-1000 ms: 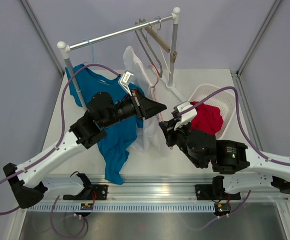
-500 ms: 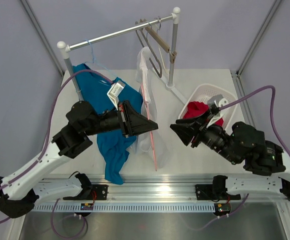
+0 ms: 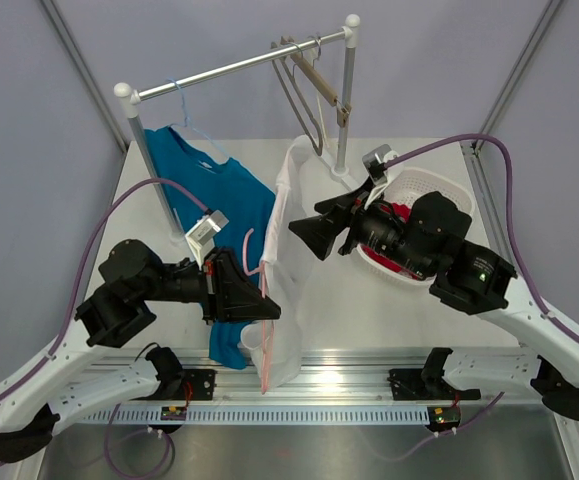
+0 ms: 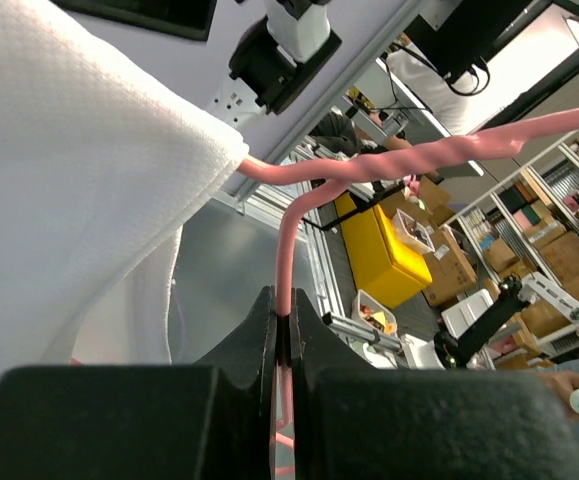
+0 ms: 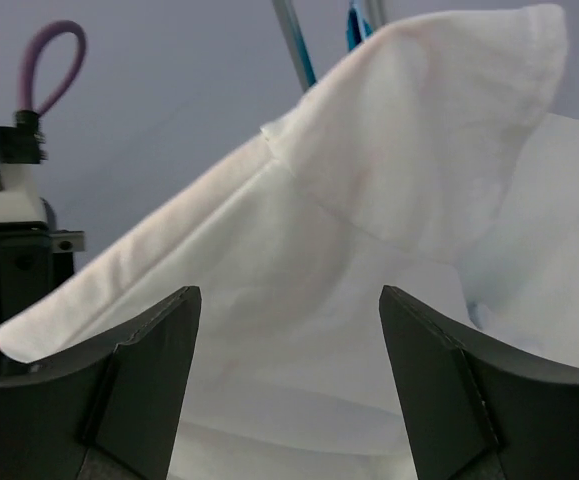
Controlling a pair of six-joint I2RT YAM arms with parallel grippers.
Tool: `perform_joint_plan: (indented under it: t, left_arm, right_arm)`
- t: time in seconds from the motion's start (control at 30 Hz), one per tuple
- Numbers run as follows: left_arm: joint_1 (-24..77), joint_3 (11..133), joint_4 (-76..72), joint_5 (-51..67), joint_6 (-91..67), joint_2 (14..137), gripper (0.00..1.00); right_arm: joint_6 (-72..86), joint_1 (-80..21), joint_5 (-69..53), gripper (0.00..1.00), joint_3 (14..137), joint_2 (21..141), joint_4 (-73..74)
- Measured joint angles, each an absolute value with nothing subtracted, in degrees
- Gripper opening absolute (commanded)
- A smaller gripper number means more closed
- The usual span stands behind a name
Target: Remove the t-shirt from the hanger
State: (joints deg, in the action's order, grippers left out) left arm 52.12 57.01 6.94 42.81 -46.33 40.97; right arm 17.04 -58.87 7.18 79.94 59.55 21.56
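Clamping hanger, left gripper near front edge of table; right gripper agape beside t-shirt

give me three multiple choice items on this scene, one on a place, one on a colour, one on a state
1. Where is the red garment? A in the white basket; B on the floor; C on a shelf.
2. What colour is the hanger that the left tool pinches? A blue; B pink; C black.
3. How is the right tool? A shut on cloth; B shut on nothing; C open.
Answers: 1 A, red shows inside the basket's rim; 2 B, the left wrist view shows a pink bar between the shut fingers; 3 C, its fingers stand wide apart.
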Motion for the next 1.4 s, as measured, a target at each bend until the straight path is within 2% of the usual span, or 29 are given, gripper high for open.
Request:
perform_joint_plan:
  t: [0.1, 0.33, 0.43, 0.53, 0.63, 0.7, 0.73, 0.77, 0.83, 0.87, 0.97, 1.0, 1.23, 1.3, 1.33, 1.4]
  left_arm:
    - [52.12, 56.55, 7.22, 43.94, -46.33, 40.62, 0.0]
    - [52.12, 56.55, 7.38, 44.97, -46.33, 40.62, 0.0]
    - [52.12, 56.55, 7.29, 45.04, -46.33, 40.77, 0.0]
    - [52.12, 56.55, 7.2, 45.04, -46.33, 41.01, 0.0]
    - [52.12, 56.55, 7.2, 45.06, -46.33, 41.1, 0.0]
    - [52.14, 56.55, 7.18, 45.06, -46.35, 41.39, 0.0]
    - [52.14, 56.55, 7.16, 45.06, -46.35, 41.41, 0.0]
    - [52.14, 56.55, 7.18, 45.06, -46.35, 41.54, 0.0]
    - [52.14, 56.51, 7.18, 45.06, -46.35, 41.89, 0.0]
    - [52.12, 56.47, 7.2, 45.06, -46.35, 42.0, 0.0]
    - [52.14, 56.07, 7.07, 45.04, -46.37, 42.02, 0.0]
    - [52.14, 55.92, 7.03, 45.04, -46.39, 41.98, 0.0]
    - [52.18, 55.51, 6.96, 44.99, -46.5, 41.82, 0.0]
    - [52.18, 55.33, 7.01, 44.91, -46.5, 41.54, 0.0]
    - [52.18, 55.33, 6.98, 44.82, -46.52, 41.45, 0.0]
    - [52.18, 55.33, 6.92, 44.73, -46.5, 41.3, 0.0]
  right_arm:
    - [19.31, -58.81, 3.44, 0.74, 79.9, 60.29, 18.52]
    - [21.91, -58.74, -1.91, 0.76, 76.01, 59.4, 15.14]
    - [22.37, -58.74, -2.74, 0.67, 75.24, 59.44, 15.07]
    - [22.87, -58.74, -4.01, 0.64, 74.06, 59.44, 14.48]
    - [23.0, -58.72, -6.66, 0.7, 73.49, 60.12, 14.41]
    - [23.0, -58.72, -8.12, 0.68, 73.49, 60.9, 14.39]
    - [22.98, -58.72, -8.67, 0.62, 73.49, 61.3, 14.37]
    - [22.94, -58.72, -8.78, 0.5, 73.45, 61.56, 14.33]
    - [23.09, -58.72, -8.71, 0.36, 73.25, 61.76, 13.96]
    - [23.03, -58.72, -8.69, 0.19, 73.14, 61.73, 13.72]
    - [23.11, -58.72, -8.19, 0.02, 73.08, 61.73, 12.97]
    - [23.07, -58.72, -7.94, 0.0, 73.06, 61.71, 12.82]
    - [22.7, -58.7, -1.96, 0.02, 70.89, 59.35, 11.88]
    - [21.74, -58.67, -1.21, 0.19, 70.78, 57.98, 11.99]
    - [21.04, -58.65, -1.67, 0.44, 70.78, 57.23, 12.12]
    - [19.38, -58.63, -4.25, 0.61, 70.78, 55.66, 13.28]
